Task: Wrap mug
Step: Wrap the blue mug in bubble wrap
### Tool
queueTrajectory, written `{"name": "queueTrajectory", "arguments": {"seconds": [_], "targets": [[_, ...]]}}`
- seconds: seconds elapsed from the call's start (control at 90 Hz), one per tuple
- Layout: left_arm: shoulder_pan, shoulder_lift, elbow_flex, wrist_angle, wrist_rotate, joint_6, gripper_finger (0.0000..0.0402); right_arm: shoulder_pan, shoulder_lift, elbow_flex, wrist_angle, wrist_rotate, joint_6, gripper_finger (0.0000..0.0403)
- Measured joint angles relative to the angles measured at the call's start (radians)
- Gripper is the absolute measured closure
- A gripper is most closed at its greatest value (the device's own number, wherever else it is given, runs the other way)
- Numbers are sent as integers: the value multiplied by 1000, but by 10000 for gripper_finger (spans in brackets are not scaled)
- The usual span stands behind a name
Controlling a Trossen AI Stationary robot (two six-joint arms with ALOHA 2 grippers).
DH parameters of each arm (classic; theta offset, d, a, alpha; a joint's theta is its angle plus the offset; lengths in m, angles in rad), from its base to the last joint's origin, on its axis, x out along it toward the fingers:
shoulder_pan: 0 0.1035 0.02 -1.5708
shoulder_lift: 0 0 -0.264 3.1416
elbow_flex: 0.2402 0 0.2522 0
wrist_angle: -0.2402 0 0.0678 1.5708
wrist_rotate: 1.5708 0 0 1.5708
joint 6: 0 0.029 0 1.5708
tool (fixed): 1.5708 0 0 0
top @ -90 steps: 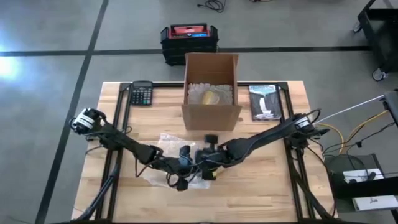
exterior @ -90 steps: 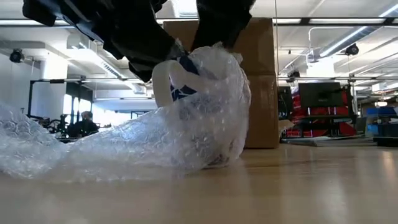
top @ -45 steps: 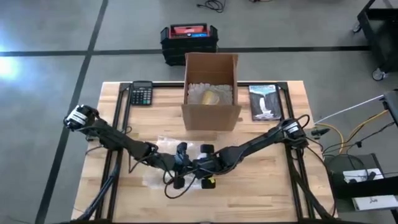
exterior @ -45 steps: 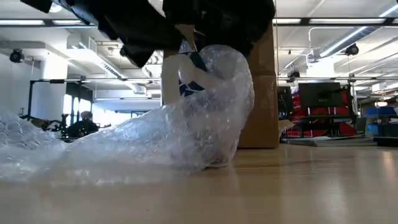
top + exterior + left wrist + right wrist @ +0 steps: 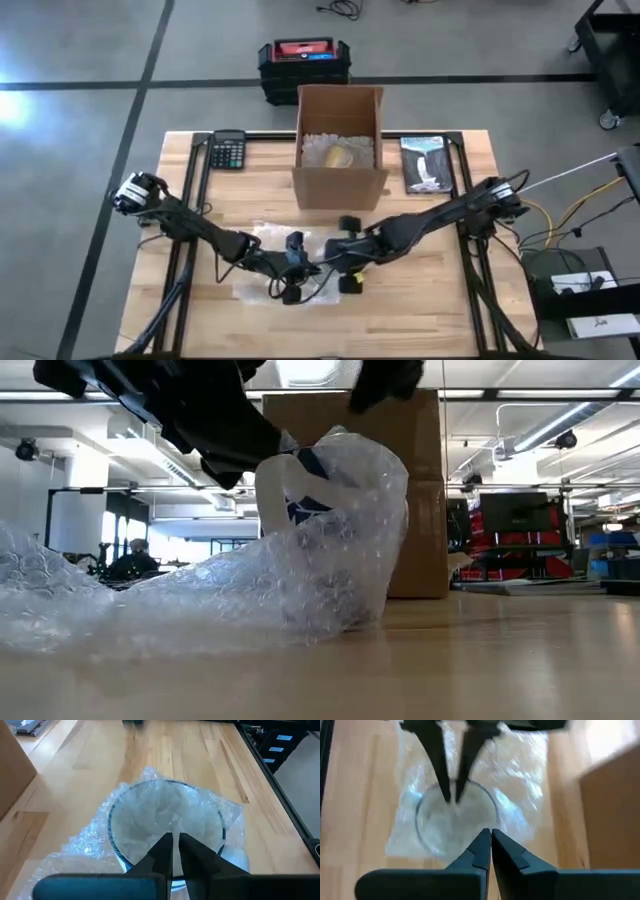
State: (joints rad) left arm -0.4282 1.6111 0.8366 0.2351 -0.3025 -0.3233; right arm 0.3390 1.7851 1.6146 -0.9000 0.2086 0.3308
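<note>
A white mug point(image 5: 275, 490) with a blue mark stands on the table inside clear bubble wrap point(image 5: 200, 600). The wrap covers its wall and trails toward the table's left. In the high view the mug point(image 5: 318, 268) sits between both grippers. My left gripper point(image 5: 174, 840) reaches into the mug's mouth point(image 5: 455, 815) and is shut on wrap there. My right gripper point(image 5: 490, 834) is shut and hangs just above the mug's right side, touching nothing; the low view shows it point(image 5: 385, 375) clear of the wrap. My left gripper pinches bubble wrap point(image 5: 172, 827) between its two fingertips inside the mug's mouth, close to the rim point(image 5: 112, 827). The fingers point(image 5: 445, 785) slant down from the table's left. The mug stands on the table. How many layers they hold cannot be told.
An open cardboard box point(image 5: 340, 150) with packing inside stands just behind the mug. A calculator point(image 5: 228, 150) lies at the far left, a book point(image 5: 425, 165) at the far right. Bare wood lies toward the near edge.
My right gripper went down onto the mug's mouth half a second ago. It has since risen and drawn back toward the table's right, still shut. My left gripper shifted a little toward the table's left and came back. The wrap's top now stands up over the rim.
</note>
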Motion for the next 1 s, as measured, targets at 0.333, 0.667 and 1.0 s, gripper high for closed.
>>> {"name": "queueTrajectory", "arguments": {"seconds": [0.333,0.667,1.0], "targets": [[0,-4,-1,-1,2,6,381,43,93,-27,150,-21,-41,403],[0,-9,-2,2,0,7,381,-8,232,-20,239,-78,-94,403],[-23,-135,166,-462,-2,19,381,-19,184,-21,264,-81,-107,403]]}}
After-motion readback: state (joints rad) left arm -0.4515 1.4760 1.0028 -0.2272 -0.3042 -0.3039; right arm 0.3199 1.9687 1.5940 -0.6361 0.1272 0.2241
